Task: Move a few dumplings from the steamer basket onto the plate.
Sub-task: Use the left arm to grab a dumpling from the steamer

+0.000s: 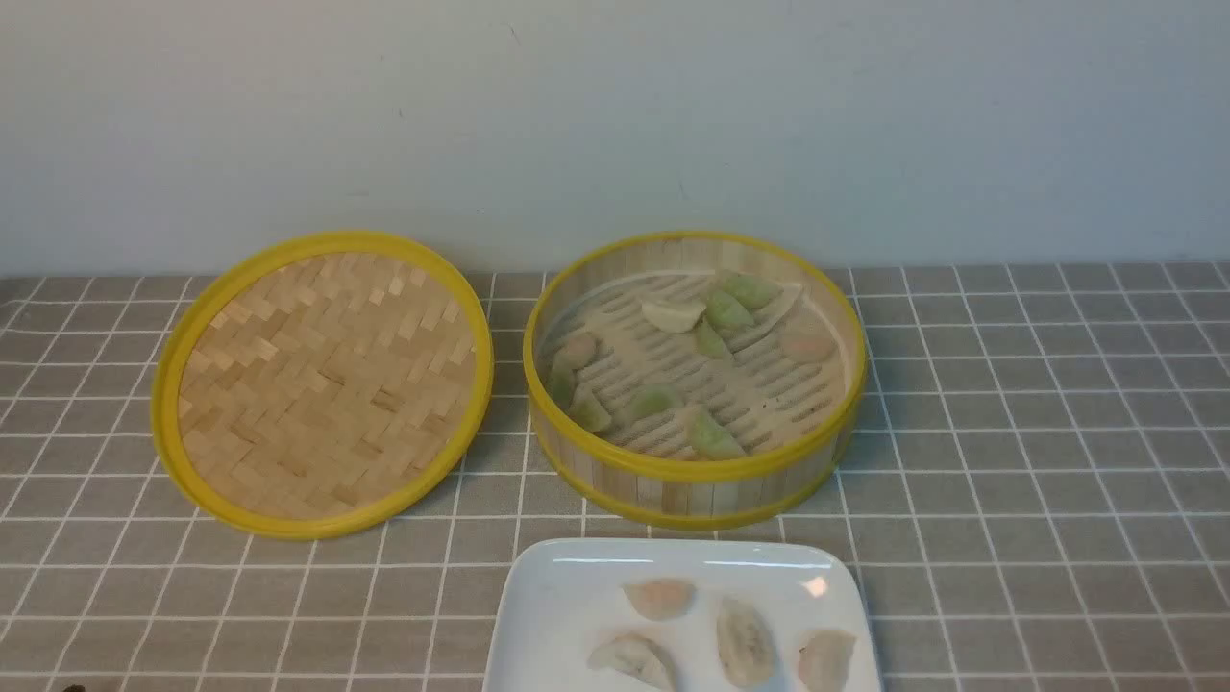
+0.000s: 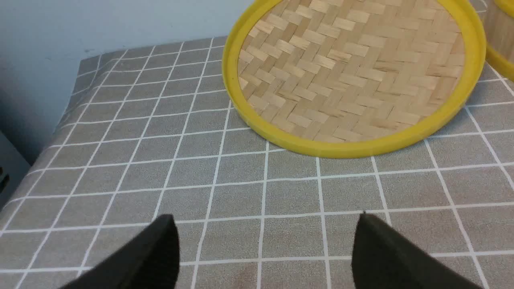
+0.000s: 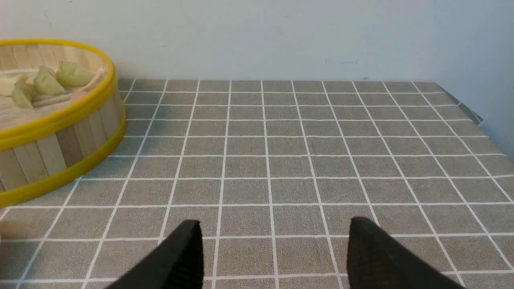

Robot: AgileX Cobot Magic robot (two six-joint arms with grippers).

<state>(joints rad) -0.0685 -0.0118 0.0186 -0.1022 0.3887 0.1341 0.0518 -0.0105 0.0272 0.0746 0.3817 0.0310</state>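
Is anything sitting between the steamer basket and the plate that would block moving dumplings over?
Nothing visible does. Only checked cloth lies between the steamer basket and the plate; the lid sits to the basket's left.

Round bamboo steamer basket, yellow rims, upright; approx. nine dumplings, mostly green, scattered on slotted floor. White plate just in front w/ four pale dumplings.

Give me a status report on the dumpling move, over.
Open and empty: left end effector, right end effector. Four dumplings visible on plate, more in steamer basket. Nothing blocking; lid beside basket.
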